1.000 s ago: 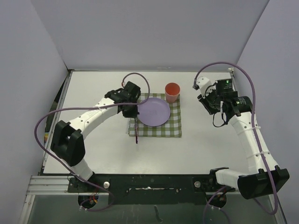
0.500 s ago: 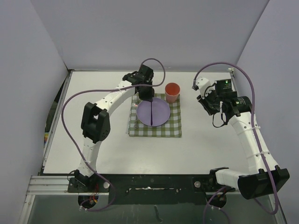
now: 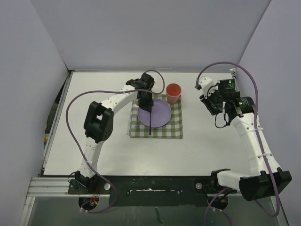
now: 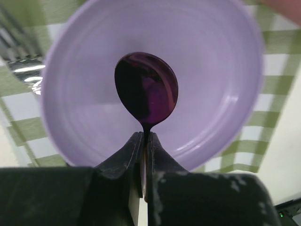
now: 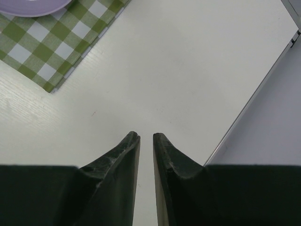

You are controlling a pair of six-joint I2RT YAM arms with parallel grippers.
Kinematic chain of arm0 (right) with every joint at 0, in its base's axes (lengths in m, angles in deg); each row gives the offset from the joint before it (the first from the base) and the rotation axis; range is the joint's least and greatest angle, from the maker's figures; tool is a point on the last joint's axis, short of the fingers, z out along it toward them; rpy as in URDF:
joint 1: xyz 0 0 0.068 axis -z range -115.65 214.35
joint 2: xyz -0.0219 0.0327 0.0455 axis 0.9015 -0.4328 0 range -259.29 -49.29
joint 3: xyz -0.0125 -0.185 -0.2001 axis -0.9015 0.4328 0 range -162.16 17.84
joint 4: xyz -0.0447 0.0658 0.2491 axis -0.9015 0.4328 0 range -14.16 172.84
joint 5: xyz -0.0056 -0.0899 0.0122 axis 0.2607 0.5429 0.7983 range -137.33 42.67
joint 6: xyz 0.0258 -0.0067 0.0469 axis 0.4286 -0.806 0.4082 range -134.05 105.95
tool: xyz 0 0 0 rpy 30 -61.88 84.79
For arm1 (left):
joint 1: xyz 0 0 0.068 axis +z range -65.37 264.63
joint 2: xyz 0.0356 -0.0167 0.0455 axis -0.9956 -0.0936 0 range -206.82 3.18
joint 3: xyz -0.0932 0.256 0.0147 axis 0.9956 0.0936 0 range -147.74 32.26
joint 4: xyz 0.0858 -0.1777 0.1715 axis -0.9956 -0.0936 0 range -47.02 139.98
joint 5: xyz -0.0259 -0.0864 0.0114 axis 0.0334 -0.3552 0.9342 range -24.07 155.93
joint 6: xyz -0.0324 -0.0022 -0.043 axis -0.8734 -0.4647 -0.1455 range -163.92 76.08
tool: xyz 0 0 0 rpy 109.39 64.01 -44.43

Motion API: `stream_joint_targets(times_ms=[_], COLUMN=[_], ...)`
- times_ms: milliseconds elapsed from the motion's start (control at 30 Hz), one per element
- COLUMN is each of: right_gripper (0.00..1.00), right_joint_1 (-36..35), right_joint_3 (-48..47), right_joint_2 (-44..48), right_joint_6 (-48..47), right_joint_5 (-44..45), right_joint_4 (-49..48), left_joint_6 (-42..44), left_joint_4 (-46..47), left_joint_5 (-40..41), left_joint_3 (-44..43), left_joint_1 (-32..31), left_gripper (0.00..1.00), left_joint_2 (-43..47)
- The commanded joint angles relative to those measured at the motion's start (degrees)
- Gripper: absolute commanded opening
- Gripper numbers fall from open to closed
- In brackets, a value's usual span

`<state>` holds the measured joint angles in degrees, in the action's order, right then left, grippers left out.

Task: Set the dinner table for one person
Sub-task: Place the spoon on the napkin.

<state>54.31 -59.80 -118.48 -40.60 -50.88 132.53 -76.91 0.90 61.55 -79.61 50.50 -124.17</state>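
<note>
The purple spoon (image 4: pixel 146 88) was pinched by its thin neck between the left fingers (image 4: pixel 136 141), which were pressed together on it. Its bowl was seen over the middle of the lilac plate (image 4: pixel 70 117); whether it touched the plate could not be told. The right fingers (image 5: pixel 135 140) were parted a little and held nothing, well off to the right above the bare white bench (image 3: pixel 211 150).

The plate was set on the checked cloth (image 3: pixel 171 127) near the middle of the bench, with the red cup (image 3: pixel 174 92) just beyond the plate's far right rim and a silvery utensil (image 3: pixel 137 123) at the cloth's left edge.

A release here would probably leave the spoon in the plate rather than beside it. With so narrow a hold, the spoon could be expected to swivel or slip during a sideways move. A low pass to the right could see the plate nudged, the cloth rucked, or the cup knocked over.
</note>
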Motion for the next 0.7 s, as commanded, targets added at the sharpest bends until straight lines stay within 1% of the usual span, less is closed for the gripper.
stream_joint_targets(times_ms=[0,100,400,667], right_gripper=[0.20,0.20,0.20,0.20], right_joint_1=[0.53,0.70,1.37,1.65], right_joint_3=[-2.44,-2.08,-2.59,-3.03], right_joint_2=[0.47,0.69,0.49,0.26], right_joint_6=[0.09,0.01,0.05,0.42], right_joint_5=[0.32,0.39,0.15,-0.72], right_joint_4=[-1.03,-1.00,-0.73,-0.56], left_joint_6=[-0.91,-0.10,0.47,-0.09], left_joint_4=[3.01,2.55,2.01,2.86], left_joint_5=[0.78,0.73,-0.08,-0.36], left_joint_3=[3.26,2.17,-1.15,1.31], left_joint_1=[4.28,5.37,5.26,4.61], left_gripper=[0.00,0.00,0.00,0.00], left_joint_2=[0.55,-1.32,-3.16,-1.48])
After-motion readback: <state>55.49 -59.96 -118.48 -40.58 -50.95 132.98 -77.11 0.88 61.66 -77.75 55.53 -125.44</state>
